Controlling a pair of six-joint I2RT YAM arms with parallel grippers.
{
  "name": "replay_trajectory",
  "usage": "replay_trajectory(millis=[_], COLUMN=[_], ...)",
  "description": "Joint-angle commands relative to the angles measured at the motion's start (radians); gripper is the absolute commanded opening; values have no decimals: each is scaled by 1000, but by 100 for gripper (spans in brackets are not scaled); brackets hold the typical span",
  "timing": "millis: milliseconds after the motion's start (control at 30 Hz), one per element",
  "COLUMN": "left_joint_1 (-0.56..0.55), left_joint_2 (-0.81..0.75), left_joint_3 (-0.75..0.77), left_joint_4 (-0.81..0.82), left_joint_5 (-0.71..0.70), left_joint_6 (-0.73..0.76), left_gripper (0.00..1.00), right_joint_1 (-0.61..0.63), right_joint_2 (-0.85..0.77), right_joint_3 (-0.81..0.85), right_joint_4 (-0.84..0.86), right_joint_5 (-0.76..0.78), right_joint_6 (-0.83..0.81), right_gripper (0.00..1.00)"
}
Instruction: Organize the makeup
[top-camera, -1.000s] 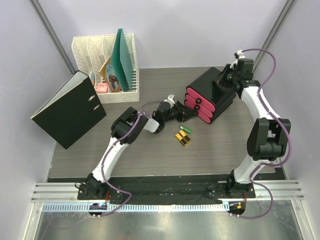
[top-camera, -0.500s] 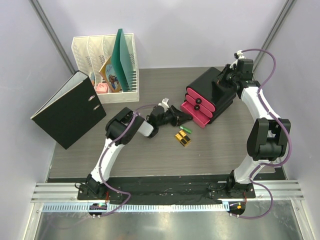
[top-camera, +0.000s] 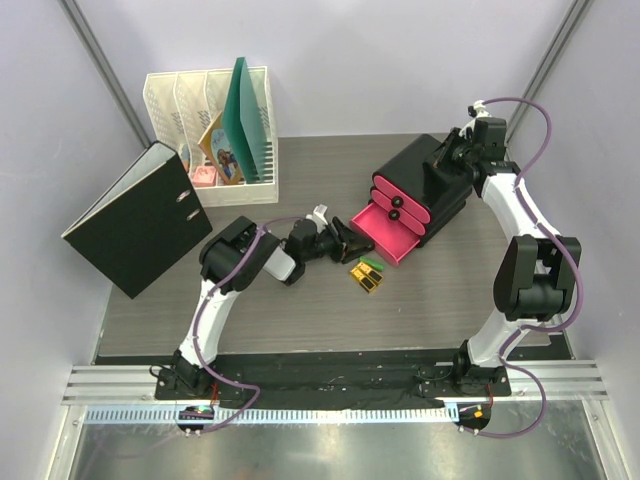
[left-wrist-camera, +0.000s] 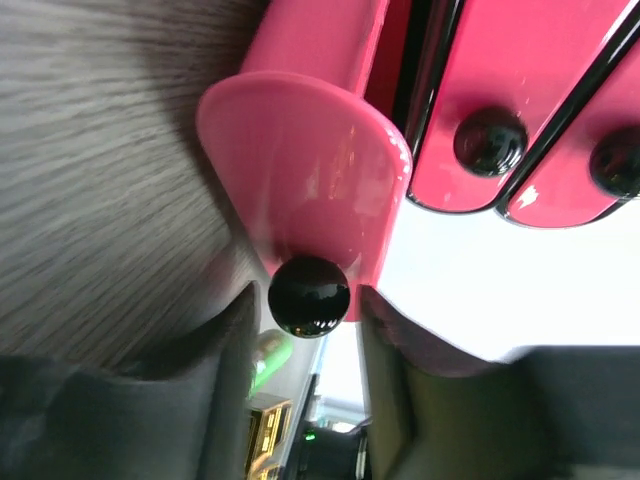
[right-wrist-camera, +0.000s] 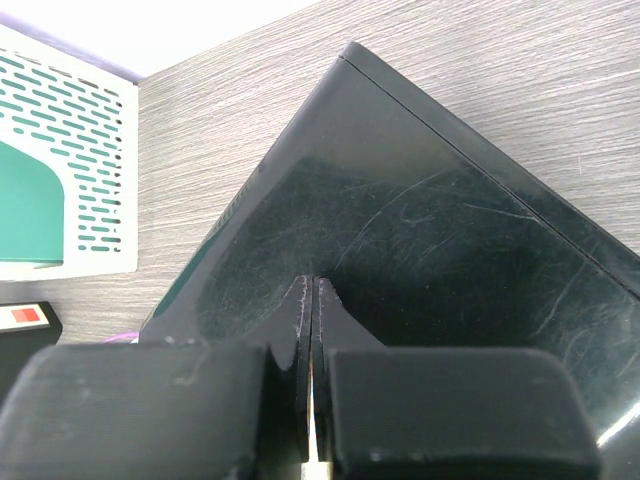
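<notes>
The left gripper (top-camera: 346, 243) is open around the black knob (left-wrist-camera: 308, 296) of the bottom pink drawer (top-camera: 388, 228), one finger on each side of it. That drawer stands out from the black box (top-camera: 428, 188), toward the left and near side. On the table (top-camera: 300, 310), just near of the open drawer, lie the small green tube (top-camera: 372, 264) and the gold-and-black case (top-camera: 366, 278), side by side. The right gripper (right-wrist-camera: 312, 300) has its fingers pressed together, holding nothing, tips against the box's top.
</notes>
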Motion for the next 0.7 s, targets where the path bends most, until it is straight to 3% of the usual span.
replay_trajectory(millis=[0, 167, 300, 333, 433, 667], left_joint_1=[7, 32, 47, 47, 47, 37], left_joint_2=[-68, -152, -255, -277, -360, -432], left_joint_3=[29, 14, 31, 54, 124, 273], left_joint_4=[2, -62, -252, -309, -681, -1174], left_joint_5=[24, 27, 55, 59, 56, -22], left_joint_6=[69, 156, 335, 447, 690, 1133], left_gripper=[55, 61, 61, 61, 61, 59], right_joint_1=[12, 12, 14, 14, 12, 14], right_joint_2=[80, 79, 79, 80, 83, 85], right_joint_3=[-68, -69, -71, -69, -68, -71], right_joint_4=[-232, -232, -232, -232, -232, -232], right_joint_5=[46, 49, 46, 46, 46, 46], right_joint_6=[-48, -48, -50, -48, -48, -53], right_gripper=[1, 1, 1, 1, 1, 1])
